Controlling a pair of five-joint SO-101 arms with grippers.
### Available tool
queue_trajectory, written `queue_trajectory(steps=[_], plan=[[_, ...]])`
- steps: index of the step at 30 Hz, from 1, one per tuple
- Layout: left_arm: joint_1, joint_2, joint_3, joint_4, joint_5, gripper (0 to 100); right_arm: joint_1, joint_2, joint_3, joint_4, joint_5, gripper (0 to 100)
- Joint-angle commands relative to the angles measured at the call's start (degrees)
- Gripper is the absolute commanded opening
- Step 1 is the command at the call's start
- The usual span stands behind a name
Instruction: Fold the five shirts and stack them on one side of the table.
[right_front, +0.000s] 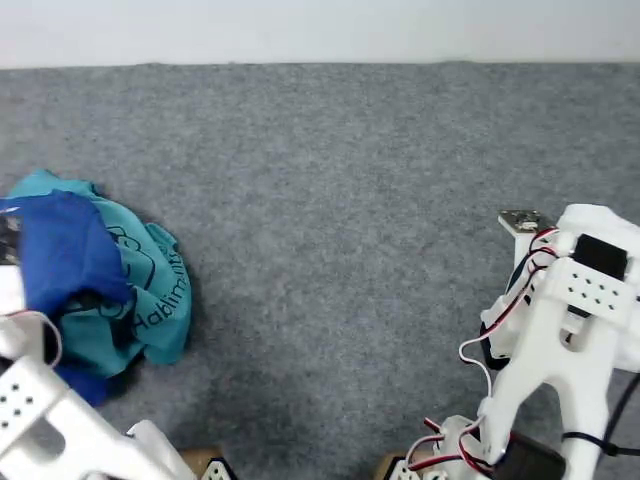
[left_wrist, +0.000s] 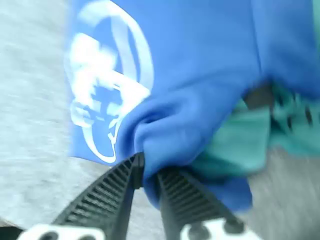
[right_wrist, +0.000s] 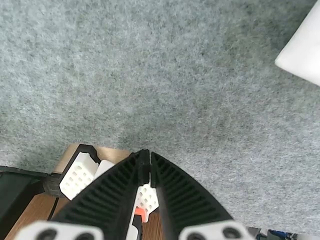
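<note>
Am pinching fold of crumpled royal-blue printed shirt (left_wrist: 200, 85) in left gripper (left_wrist: 146, 172), it lying on teal shirt (right_front: 150, 300) at left of grey felt tabletop (right_front: 350, 200). Fingers of right gripper (right_wrist: 149, 165) touching, empty. Probably separating; next needing lift, spreading flat.

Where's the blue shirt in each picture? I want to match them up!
High view: the crumpled dark blue cotton shirt is at the left edge, partly over the teal printed shirt.
Left wrist view: the dark blue cotton shirt is close up, pinched by the left gripper.
Right wrist view: the grey felt table cover lies beneath the shut right gripper.
Shared landmark: the grey felt table cover, in every view.
</note>
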Motion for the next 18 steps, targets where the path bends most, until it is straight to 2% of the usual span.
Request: queue_trajectory(steps=[1, 6, 9, 14, 18], plan=[[0.09, -3.60, -11.82, 0.53, 6.86, 1, -0.40, -1.71, -0.18, 2.15, -0.70, 0.9], [0.26, -3.78, -23.43, -0.97, 16.09, 1, -0.22, -1.71, -0.18, 2.15, -0.70, 0.9], [3.16, -3.78, -28.70, -3.52, 22.07, 1, -0.22, -1.71, -0.18, 2.15, -0.70, 0.9], [14.95, -3.78, -36.70, -7.65, 28.40, 1, -0.13, -1.71, -0.18, 2.15, -0.70, 0.9], [25.67, -3.78, -40.22, -11.69, 29.54, 1, -0.13, -1.71, 1.67, 2.15, -0.70, 0.9]])
